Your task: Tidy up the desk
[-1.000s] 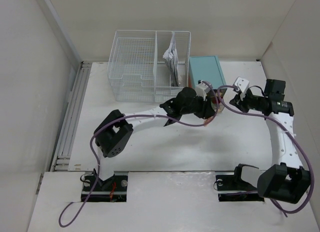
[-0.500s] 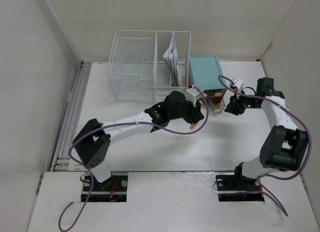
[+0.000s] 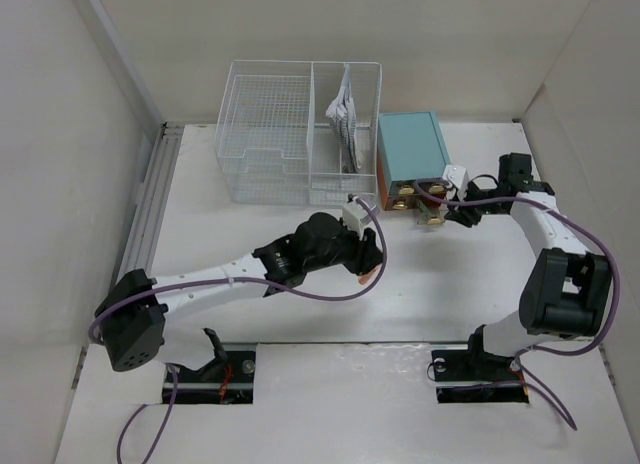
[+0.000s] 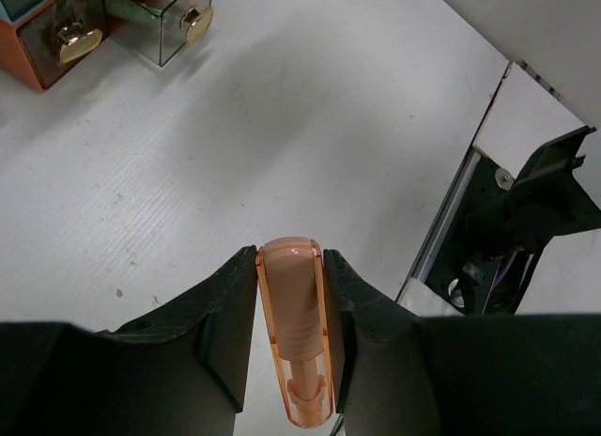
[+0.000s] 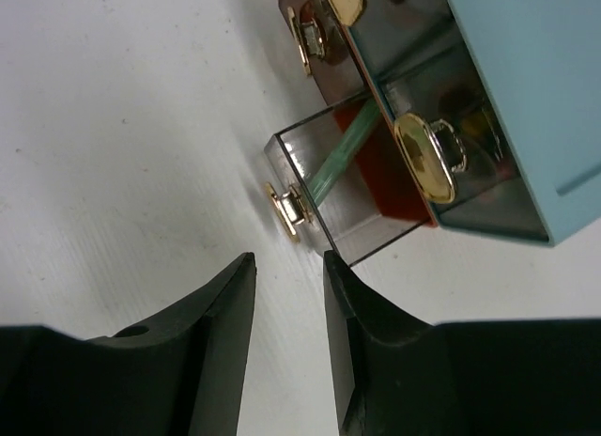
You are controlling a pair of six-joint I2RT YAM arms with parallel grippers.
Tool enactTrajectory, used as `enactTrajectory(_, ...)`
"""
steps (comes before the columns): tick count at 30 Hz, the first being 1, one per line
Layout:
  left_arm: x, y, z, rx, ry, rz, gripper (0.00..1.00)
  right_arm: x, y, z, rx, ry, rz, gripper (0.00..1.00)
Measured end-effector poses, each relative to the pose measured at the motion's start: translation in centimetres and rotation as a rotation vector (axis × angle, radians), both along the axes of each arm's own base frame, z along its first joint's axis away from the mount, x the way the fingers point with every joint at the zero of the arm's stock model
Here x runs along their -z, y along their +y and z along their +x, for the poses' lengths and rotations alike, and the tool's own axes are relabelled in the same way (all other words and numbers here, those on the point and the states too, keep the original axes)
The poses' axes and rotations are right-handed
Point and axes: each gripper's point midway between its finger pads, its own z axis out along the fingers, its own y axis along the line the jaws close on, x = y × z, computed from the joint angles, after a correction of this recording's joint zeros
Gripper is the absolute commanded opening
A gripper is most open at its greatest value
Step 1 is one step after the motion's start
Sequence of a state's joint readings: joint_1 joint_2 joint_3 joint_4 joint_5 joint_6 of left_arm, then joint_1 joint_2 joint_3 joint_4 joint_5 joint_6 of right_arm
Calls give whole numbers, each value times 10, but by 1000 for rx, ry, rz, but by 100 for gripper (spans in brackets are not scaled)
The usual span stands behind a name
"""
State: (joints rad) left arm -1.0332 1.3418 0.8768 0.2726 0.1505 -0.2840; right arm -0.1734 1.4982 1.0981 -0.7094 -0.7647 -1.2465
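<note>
Seemingly midway: the left gripper (image 4: 291,259) clamps a translucent orange plastic stick (image 4: 295,334) over the wide white matte desk (image 3: 450,284). The right gripper (image 5: 288,267), narrowly parted and empty, faces the teal box's (image 5: 526,79) open smoky drawer (image 5: 329,187), far right.

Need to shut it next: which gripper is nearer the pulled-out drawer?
Right. The right gripper sits open just short of the drawer; the left gripper, holding an orange item, is farther off over the desk.
</note>
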Motion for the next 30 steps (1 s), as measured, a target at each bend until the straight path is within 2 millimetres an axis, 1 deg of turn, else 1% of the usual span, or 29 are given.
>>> enactTrajectory(8,4,12,-13,-15,12,-14,0,-1,17,8,-116,-91,-62,43)
enactTrajectory(13,12,22,-19,-23,25,-16,0,5,18,20,-169,-104,-101,46)
enactTrajectory(19,17,29,-24,-32,38,-30,0,16,13,36,-215,-84,-131,46)
enactTrajectory(23,17,32,-26,-39,46,-47,0,23,13,38,-238,-60,-142,43)
enactTrajectory(30,19,34,-27,-46,56,-63,0,32,15,35,-262,-29,-155,43)
